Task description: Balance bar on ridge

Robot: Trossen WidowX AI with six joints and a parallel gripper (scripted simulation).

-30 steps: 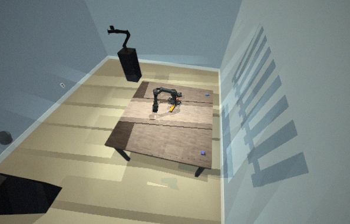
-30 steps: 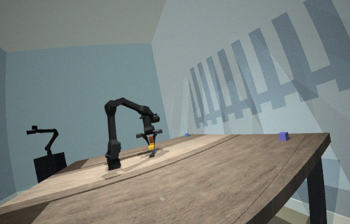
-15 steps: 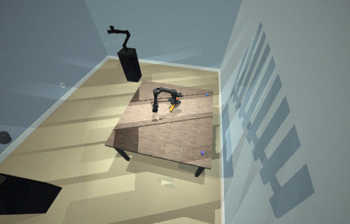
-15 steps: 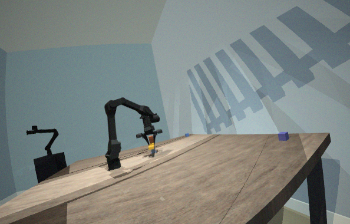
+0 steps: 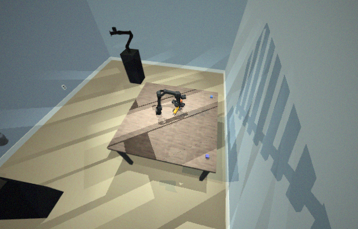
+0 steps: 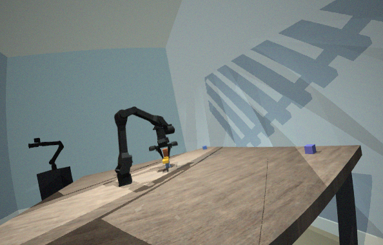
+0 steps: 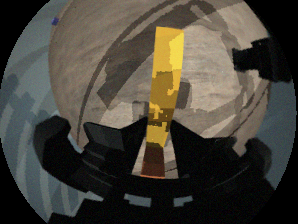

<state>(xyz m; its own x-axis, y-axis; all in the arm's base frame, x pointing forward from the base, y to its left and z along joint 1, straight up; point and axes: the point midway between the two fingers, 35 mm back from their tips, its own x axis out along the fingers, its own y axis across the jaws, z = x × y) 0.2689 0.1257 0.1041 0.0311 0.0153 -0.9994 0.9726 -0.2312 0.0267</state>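
Note:
The bar (image 5: 176, 110) (image 6: 166, 160) (image 7: 168, 55) is yellow at one end and orange-red at the other. It lies over the ridge (image 6: 167, 166) (image 7: 184, 95), which shows as a small block under it and on both sides of it in the wrist view. My gripper (image 5: 178, 106) (image 6: 166, 157) (image 7: 158, 120) points down with its fingers slightly open around the bar, close to its sides near the middle. The fingers hide part of the bar. Whether the bar is exactly level is too small to tell.
One blue cube (image 5: 211, 96) (image 6: 204, 147) lies at the table's far corner. Another blue cube (image 5: 207, 156) (image 6: 310, 149) lies near the opposite corner. A second dark arm stands on a black pedestal (image 5: 133, 67) (image 6: 55, 182) beyond the table.

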